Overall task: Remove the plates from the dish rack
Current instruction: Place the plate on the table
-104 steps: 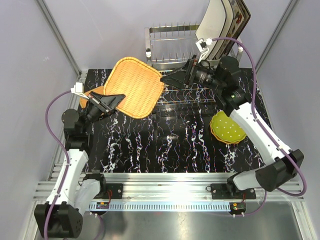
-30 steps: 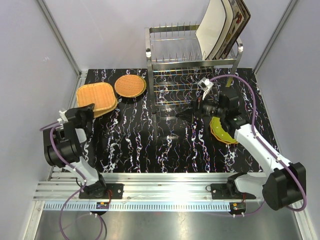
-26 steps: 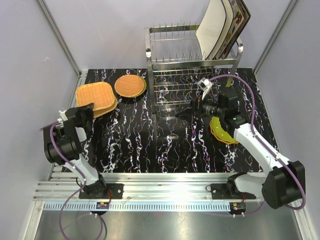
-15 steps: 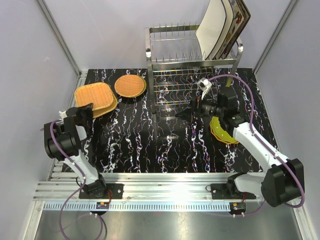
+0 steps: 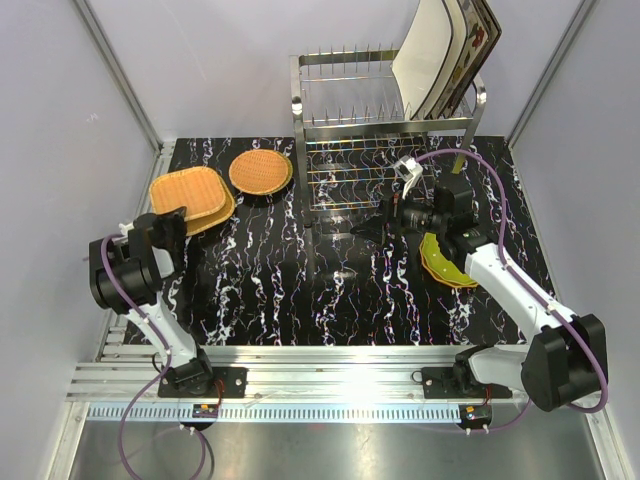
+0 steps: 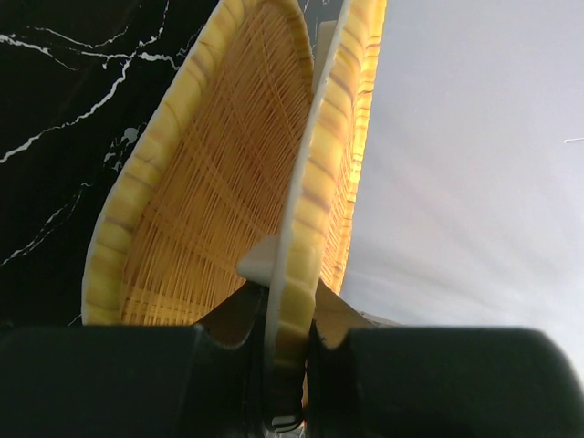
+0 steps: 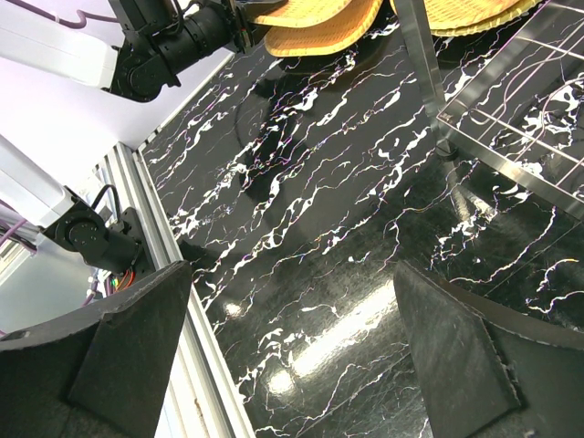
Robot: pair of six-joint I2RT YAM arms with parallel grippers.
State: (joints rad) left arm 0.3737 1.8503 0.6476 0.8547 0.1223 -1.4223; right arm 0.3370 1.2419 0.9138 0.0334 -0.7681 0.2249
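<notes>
The steel wire dish rack (image 5: 385, 130) stands at the back. Cream square plates (image 5: 425, 55) and a flower-patterned plate (image 5: 480, 35) lean in its top right corner. My left gripper (image 5: 178, 214) is shut on the rim of a squarish orange woven plate (image 5: 188, 192), which lies on another like it at the table's left. In the left wrist view the rim (image 6: 297, 228) sits between my fingers. A round orange woven plate (image 5: 261, 172) lies beside the rack. My right gripper (image 5: 362, 230) is open and empty in front of the rack's lower shelf, above the table (image 7: 301, 301).
A lime-green dotted plate (image 5: 445, 258) lies at the right, partly under my right arm. The rack's leg (image 7: 420, 64) and grid shelf (image 7: 520, 119) are close to the right gripper. Grey walls enclose the table, and an aluminium rail (image 5: 330, 370) runs along the front.
The left gripper has brought the squarish woven plate from mid-air down onto the other one at the left. The right gripper has dropped in front of the rack. Over the last second little moves.
</notes>
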